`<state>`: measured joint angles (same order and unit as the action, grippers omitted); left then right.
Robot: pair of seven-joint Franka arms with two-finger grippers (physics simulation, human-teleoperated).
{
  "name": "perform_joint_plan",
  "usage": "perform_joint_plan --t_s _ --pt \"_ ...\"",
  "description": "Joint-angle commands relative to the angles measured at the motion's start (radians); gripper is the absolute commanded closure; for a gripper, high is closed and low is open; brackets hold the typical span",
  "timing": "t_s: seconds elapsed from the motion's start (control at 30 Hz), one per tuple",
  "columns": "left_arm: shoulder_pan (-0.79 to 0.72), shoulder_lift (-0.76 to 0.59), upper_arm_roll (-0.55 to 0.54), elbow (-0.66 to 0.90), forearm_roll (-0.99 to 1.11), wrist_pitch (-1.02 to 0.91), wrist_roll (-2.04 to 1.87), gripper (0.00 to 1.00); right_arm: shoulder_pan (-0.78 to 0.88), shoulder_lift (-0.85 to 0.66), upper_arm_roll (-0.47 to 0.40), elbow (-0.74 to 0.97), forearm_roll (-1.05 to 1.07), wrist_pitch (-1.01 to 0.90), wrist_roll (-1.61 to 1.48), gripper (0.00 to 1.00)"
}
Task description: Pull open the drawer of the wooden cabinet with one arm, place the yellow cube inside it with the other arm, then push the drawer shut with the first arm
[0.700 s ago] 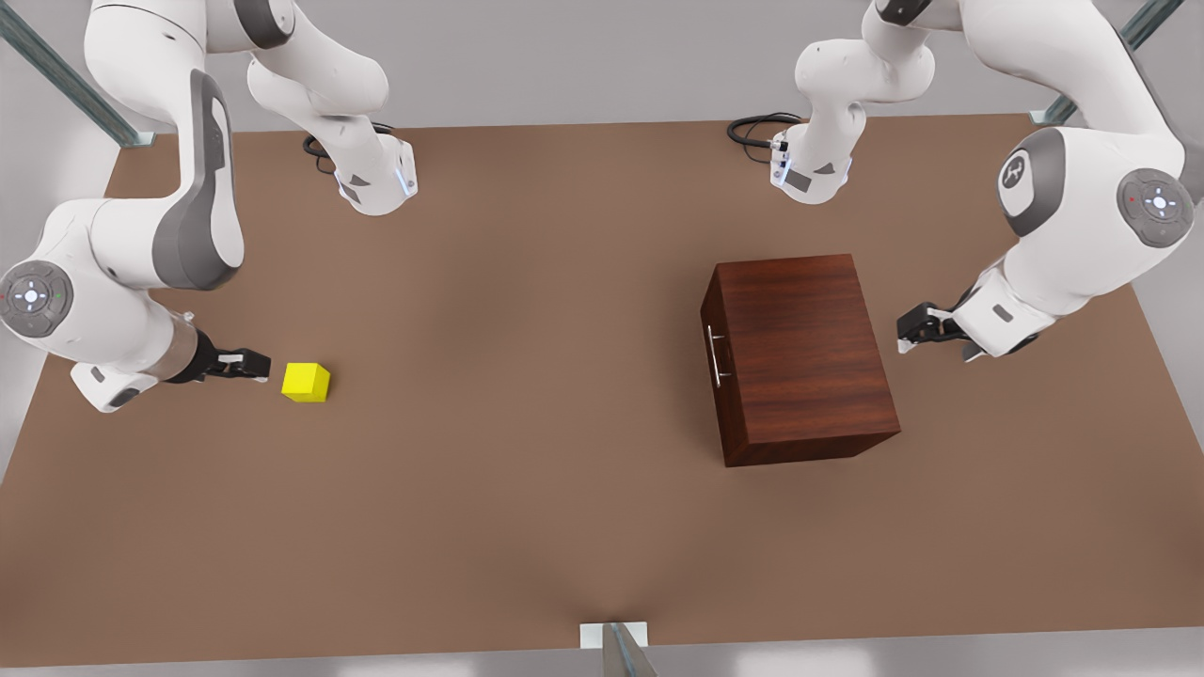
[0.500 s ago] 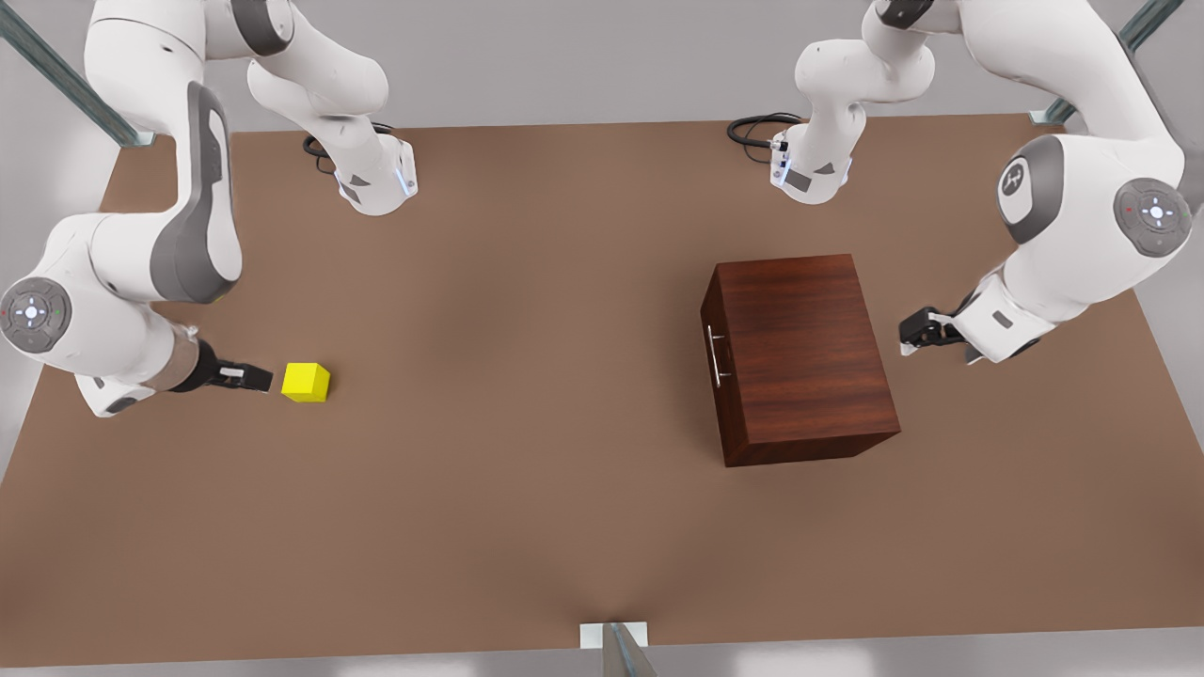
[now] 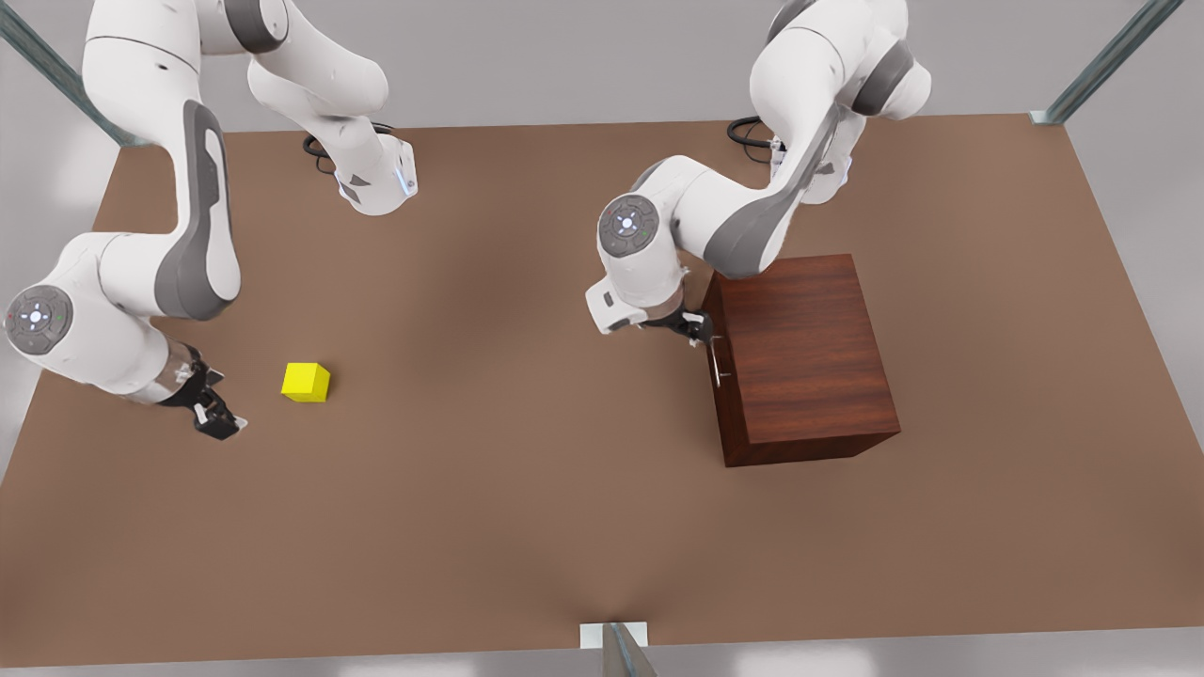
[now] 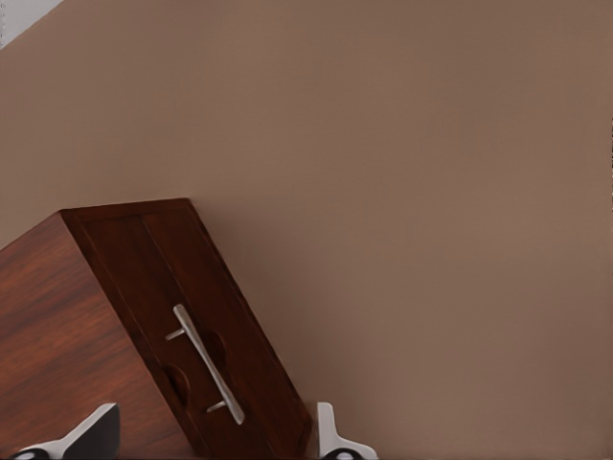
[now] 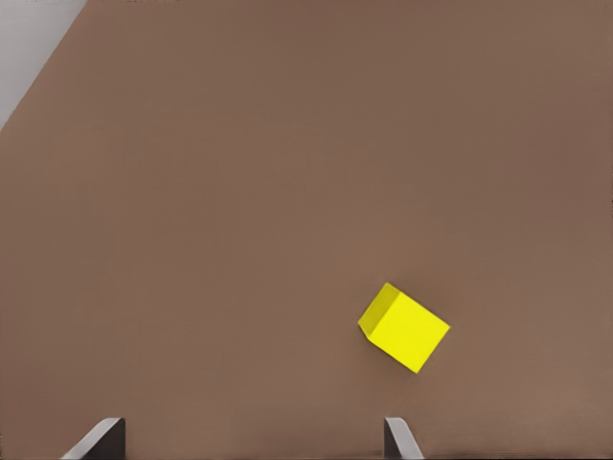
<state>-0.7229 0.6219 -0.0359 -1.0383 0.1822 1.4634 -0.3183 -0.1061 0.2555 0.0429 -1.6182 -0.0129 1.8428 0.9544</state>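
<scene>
wooden cabinet (image 3: 800,353), drawer (image 4: 206,335) shut, yellow cube (image 3: 306,382) on table

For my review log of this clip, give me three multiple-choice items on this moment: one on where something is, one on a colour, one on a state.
1. Where is the yellow cube?
A. On the table, near the right gripper
B. Inside the drawer
C. On top of the wooden cabinet

2. What colour is the drawer's handle?
A. Black
B. Silver
C. Yellow

3. What state is the drawer in?
A. Pulled fully out
B. Removed and lying on the table
C. Shut, flush with the wooden cabinet

Answers:
1 A: the cube rests on bare tabletop beside the right gripper, apart from it.
2 B: the left wrist view shows a slim silver bar.
3 C: the front panel sits flush, with the open left gripper at the handle.
</scene>
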Motion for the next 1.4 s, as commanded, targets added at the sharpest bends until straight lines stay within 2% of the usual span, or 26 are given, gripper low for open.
perform_joint_plan --t_s 0.0,0.13,0.17,0.23,0.43,0.8,1.37 --pt "-0.035 0.007 0.001 -0.009 0.025 -0.02 -0.683 0.0 -0.001 -0.007 0.0 -0.012 0.001 0.049 0.578 0.0" --pt "-0.082 0.035 0.002 -0.058 0.089 -0.13 -0.694 0.0 0.0 -0.002 0.002 -0.011 0.001 0.047 0.58 0.0" --pt "-0.096 0.067 0.005 -0.052 0.135 -0.129 -0.814 0.0 0.0 -0.002 0.002 -0.011 0.001 0.047 0.58 0.0" --pt "-0.095 0.073 0.005 -0.06 0.148 -0.133 -0.802 0.0 0.0 -0.001 0.002 -0.011 0.001 0.047 0.581 0.0" --pt "-0.081 0.148 0.027 -0.06 0.241 -0.127 -0.551 0.0 0.0 0.001 0.002 -0.002 0.001 0.047 0.59 0.0" --pt "-0.03 0.205 0.034 -0.055 0.272 -0.029 -0.512 0.0 0.005 0.004 0.005 -0.003 0.001 0.047 0.59 0.0" --pt "-0.047 0.242 0.036 -0.094 0.315 -0.048 -0.536 0.0 0.006 0.01 0.006 -0.002 -0.001 0.047 0.596 0.0"
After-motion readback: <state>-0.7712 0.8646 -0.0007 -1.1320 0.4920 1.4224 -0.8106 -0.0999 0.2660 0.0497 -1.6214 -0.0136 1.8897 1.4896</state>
